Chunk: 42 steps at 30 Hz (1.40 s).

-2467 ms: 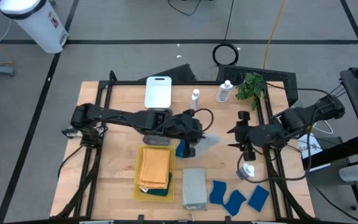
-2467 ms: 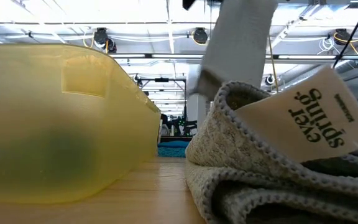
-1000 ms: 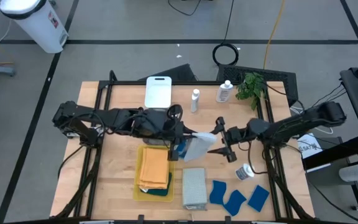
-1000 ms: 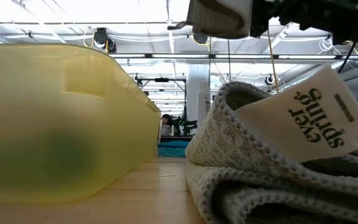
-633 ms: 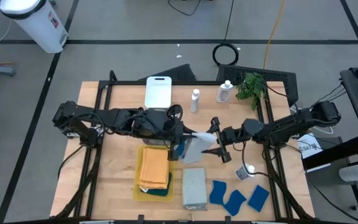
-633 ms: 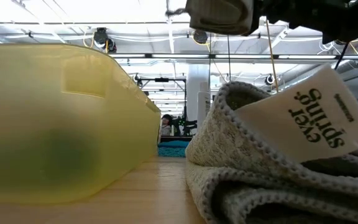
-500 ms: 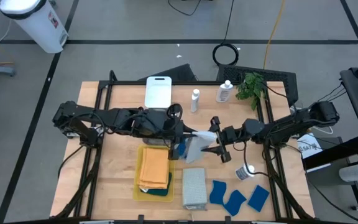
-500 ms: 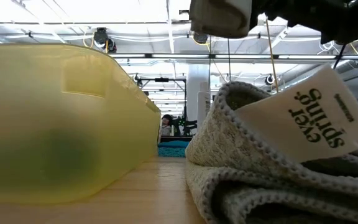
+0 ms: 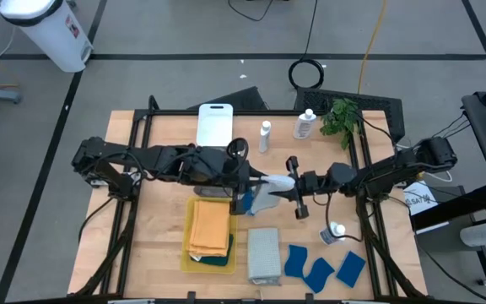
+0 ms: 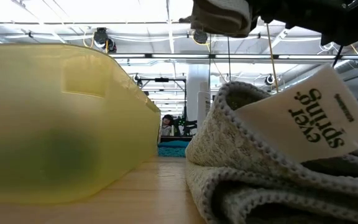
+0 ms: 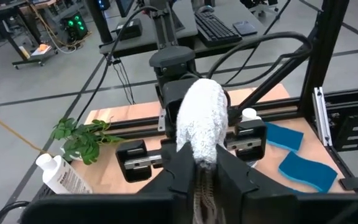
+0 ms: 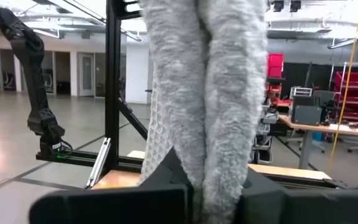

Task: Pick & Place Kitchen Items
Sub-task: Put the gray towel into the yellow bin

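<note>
A pale grey cloth (image 9: 266, 191) hangs above the table's middle, between my two grippers. My left gripper (image 9: 246, 181) reaches in from the table's left and is shut on one end of it. My right gripper (image 9: 290, 186) reaches in from the right and is shut on the other end. In the low view the cloth (image 10: 221, 15) shows at the top, well above the table. An orange cloth (image 9: 211, 225) lies on a dark teal one (image 9: 218, 262) in the yellow tray (image 9: 187, 250). Several blue sponges (image 9: 319, 268) lie near the front right. My left gripper pinches a bunched end of the cloth (image 11: 201, 163) between its two fingers, coming in level from the table's left. The cloth runs away from the fingers toward the other gripper, clear of the table. My right gripper pinches the cloth's opposite end (image 12: 199, 163) between its two fingers (image 12: 258, 190), level from the table's right. Several folds lie together in the hold. The cloth spans between both grippers, and part of it (image 9: 260, 203) sags below.
A folded grey cloth (image 10: 260, 180) with a paper label lies on the table. A white tray (image 9: 214, 124), two upright white bottles (image 9: 265, 135) (image 9: 305, 125) and a plant (image 9: 340, 116) stand at the back. Another bottle (image 9: 336, 231) is front right.
My right gripper has moved toward the table's left, up to the cloth hanging from my left gripper, and has shut on its free end. The cloth, which hung loose from the left gripper, is now held at both ends.
</note>
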### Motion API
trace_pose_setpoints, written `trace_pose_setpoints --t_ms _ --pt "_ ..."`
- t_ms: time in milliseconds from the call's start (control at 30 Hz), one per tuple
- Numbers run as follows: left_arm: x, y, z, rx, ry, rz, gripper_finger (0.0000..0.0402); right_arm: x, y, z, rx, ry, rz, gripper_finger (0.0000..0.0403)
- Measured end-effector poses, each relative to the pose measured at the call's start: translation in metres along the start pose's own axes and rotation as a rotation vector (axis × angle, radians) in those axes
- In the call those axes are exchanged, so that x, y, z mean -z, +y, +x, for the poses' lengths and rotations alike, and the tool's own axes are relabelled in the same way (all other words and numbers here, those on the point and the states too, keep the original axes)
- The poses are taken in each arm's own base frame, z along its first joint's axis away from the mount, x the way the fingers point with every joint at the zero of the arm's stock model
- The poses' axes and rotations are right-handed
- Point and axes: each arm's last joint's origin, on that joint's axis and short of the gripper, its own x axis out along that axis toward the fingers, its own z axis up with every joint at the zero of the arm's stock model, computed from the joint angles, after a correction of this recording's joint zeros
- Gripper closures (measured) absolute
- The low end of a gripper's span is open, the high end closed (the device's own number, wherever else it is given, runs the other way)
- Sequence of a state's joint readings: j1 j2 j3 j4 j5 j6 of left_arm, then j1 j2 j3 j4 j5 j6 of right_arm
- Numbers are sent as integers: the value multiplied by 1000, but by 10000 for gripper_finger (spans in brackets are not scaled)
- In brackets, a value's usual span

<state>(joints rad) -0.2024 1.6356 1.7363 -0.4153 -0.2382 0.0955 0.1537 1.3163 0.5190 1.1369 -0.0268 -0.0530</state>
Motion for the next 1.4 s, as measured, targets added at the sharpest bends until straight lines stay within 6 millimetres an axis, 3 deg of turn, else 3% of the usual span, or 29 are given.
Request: trace_pose_setpoints --t_ms 333,633,767,900,1067,1167,1400 --pt "-1 0 0 0 -6 -47 302 3 1 0 4 36 1 401" --pt "-16 9 -10 -21 -30 -72 176 5 1 0 21 52 -6 402" --pt "-16 18 -13 -9 7 -108 139 5 1 0 21 55 -6 402" --pt "-13 20 -14 72 64 -111 125 6 1 0 23 60 -6 402" --pt "-31 24 -31 101 94 -127 121 7 -2 0 34 69 8 402" --pt "-35 24 -27 112 116 -169 121 8 -6 0 49 79 24 402" --pt "-14 4 3 206 264 -157 121 7 -8 4 56 115 36 403"
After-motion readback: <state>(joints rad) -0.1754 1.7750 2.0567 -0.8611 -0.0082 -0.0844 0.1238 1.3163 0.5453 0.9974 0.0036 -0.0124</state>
